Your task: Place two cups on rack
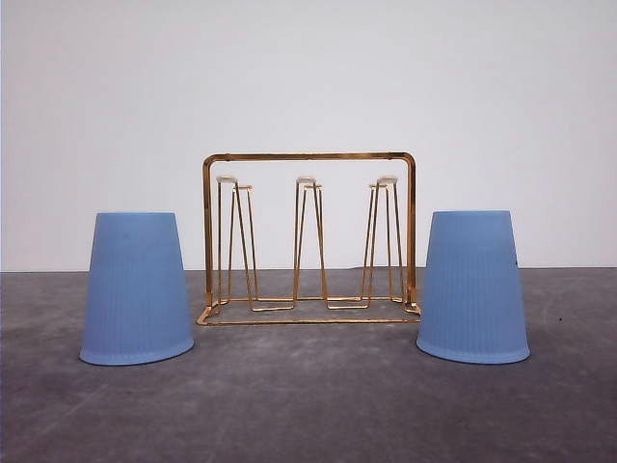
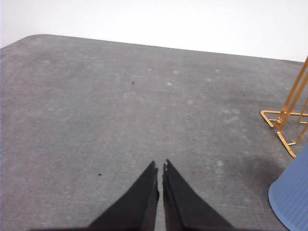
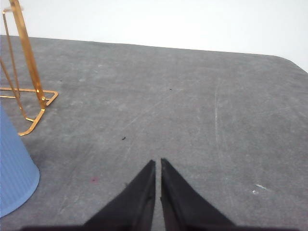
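Gold rack (image 1: 308, 236) between blue cups (image 1: 137, 289)

Two cups, one rack, my two grippers.

I counted one blue cup (image 1: 137, 287) at the frame's left, a second cup (image 1: 472, 285) at its right, one gold rack (image 1: 308, 237) between, bearing three white-tipped prongs (image 1: 307, 180).

left tool (image 2: 160, 166) – two matte black fingers, tapering to points, right tool (image 3: 158, 163) – same black wedges
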`<state>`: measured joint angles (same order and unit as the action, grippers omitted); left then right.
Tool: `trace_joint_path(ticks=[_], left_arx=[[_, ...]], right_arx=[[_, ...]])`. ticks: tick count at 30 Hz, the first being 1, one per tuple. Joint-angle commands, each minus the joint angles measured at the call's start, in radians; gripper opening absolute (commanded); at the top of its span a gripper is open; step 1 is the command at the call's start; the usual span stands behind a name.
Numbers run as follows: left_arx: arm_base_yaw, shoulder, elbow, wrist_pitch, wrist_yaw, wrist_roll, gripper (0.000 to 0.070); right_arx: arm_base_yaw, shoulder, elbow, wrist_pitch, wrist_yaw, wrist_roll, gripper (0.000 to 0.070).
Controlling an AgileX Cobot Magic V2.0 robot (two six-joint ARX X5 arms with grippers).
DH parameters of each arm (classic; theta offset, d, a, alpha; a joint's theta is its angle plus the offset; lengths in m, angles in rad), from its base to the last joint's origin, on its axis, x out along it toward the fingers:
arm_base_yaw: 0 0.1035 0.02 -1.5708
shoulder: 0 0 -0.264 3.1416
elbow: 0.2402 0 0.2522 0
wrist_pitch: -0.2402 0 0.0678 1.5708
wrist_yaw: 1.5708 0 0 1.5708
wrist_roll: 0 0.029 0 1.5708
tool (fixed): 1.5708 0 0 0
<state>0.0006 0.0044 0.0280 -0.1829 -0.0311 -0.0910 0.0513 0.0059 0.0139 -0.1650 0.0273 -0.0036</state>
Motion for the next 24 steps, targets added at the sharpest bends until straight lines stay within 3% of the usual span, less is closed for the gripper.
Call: trace_joint_path(ticks=[1, 12, 19, 24], left_arx=[[0.001, 0.0, -0.015, -0.004, -0.003, 0.0, 0.0], [0.001, 0.0, -0.015, 0.074, 0.005, -0.022, 0.0], [0.001, 0.008, 0.062, 0.05, 0.009, -0.263, 0.0003], [0.001, 0.114, 0.259, -0.057, 0.015, -0.307, 0.0003]], right_arx=[[-0.002, -0.002, -0.002, 0.008, 0.0, -0.003, 0.0018], [-0.001, -0.002, -0.002, 0.012, -0.002, 0.018, 0.0018], [-0.001, 0.0, 0.045, 0.018, -0.065, 0.151, 0.0006], [0.0, 0.095, 0.205, -0.001, -0.083, 0.26, 0.0006]])
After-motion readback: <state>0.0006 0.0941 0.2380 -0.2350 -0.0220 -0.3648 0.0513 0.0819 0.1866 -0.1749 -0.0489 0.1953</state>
